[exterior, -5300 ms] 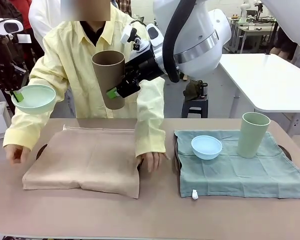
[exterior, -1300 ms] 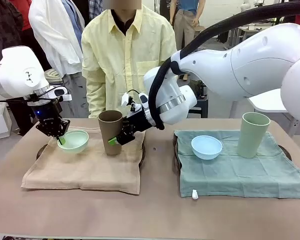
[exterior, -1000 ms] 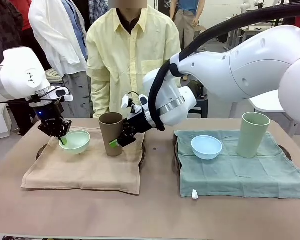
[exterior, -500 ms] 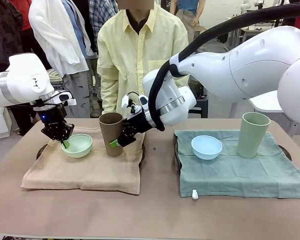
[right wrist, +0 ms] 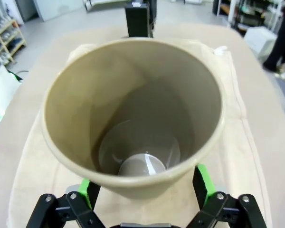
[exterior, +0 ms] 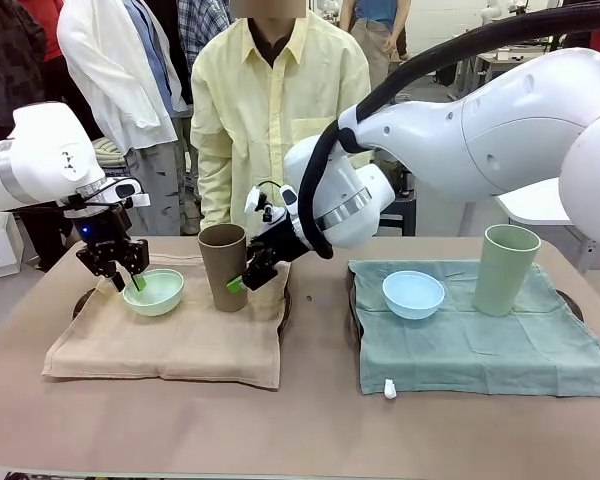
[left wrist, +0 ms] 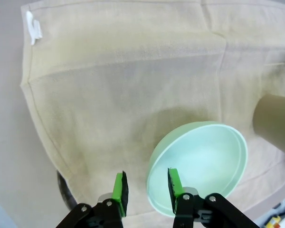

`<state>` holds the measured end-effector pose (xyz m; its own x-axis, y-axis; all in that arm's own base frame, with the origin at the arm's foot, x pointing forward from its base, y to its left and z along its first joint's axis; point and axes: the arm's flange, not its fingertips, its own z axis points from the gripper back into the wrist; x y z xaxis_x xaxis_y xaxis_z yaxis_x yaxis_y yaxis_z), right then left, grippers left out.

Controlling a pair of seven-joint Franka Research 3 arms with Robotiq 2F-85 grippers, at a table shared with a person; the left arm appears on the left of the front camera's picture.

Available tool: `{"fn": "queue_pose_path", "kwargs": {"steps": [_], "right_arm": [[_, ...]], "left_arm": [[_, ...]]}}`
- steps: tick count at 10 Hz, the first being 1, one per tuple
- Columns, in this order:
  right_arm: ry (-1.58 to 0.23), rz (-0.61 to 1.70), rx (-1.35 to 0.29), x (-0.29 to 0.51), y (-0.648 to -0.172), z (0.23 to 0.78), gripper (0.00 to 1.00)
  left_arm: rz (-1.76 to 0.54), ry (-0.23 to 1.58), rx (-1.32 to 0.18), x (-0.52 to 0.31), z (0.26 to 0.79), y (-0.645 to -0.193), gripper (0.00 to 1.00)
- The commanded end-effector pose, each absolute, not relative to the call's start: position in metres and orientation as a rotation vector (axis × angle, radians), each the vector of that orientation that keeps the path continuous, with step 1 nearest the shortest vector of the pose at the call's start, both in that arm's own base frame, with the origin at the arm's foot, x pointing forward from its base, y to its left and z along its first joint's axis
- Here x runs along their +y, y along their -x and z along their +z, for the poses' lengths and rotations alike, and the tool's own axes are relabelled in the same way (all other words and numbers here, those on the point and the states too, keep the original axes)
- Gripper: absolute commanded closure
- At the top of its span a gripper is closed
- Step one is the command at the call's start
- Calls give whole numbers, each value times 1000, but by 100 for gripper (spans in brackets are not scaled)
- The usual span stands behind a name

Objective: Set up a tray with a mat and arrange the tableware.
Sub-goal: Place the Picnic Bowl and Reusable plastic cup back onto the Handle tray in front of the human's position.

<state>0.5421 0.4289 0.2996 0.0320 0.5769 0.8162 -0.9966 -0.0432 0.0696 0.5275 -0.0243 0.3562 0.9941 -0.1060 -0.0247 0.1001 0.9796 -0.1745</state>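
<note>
A mint green bowl (exterior: 155, 291) sits on the beige mat (exterior: 170, 335) that covers the left tray (exterior: 83, 300). My left gripper (exterior: 130, 280) is open, its fingers straddling the bowl's left rim without pinching it; in the left wrist view the bowl (left wrist: 204, 161) lies by the gripper (left wrist: 146, 187). The brown tumbler (exterior: 224, 265) stands upright on the same mat. Around its lower right side my right gripper (exterior: 242, 280) stands open. From the right wrist the tumbler (right wrist: 133, 104) rises between the spread fingers of the gripper (right wrist: 142, 183).
On the right, a green mat (exterior: 480, 345) carries a light blue bowl (exterior: 413, 294) and a pale green tumbler (exterior: 504, 268). A person in a yellow shirt (exterior: 270, 110) stands at the far edge. Bare table runs along the front.
My left gripper has opened and let go of the mint bowl, which now rests on the mat. My right gripper's fingers have spread away from the brown tumbler.
</note>
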Motion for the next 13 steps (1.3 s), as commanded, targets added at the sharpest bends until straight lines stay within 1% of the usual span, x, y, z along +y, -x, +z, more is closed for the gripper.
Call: {"fn": "queue_pose_path", "kwargs": {"steps": [1, 4, 6, 9, 11, 13], "right_arm": [[-728, 1380, -588, 402, -537, 316, 0], [-659, 1283, -400, 367, -529, 339, 0], [-589, 1162, -268, 352, -515, 373, 0], [-437, 867, -111, 334, -501, 429, 0], [-250, 716, -11, 321, -488, 462, 0], [-74, 634, 31, 322, -469, 496, 0]], "left_arm": [[-114, 216, 34, -10, 370, -523, 46], [-132, 205, 42, 3, 391, -516, 16], [-178, 170, 28, 5, 412, -505, 16], [-242, 72, 10, -1, 454, -490, 16], [-268, 4, 5, -11, 477, -481, 16], [-269, -26, -4, -20, 507, -471, 16]]}}
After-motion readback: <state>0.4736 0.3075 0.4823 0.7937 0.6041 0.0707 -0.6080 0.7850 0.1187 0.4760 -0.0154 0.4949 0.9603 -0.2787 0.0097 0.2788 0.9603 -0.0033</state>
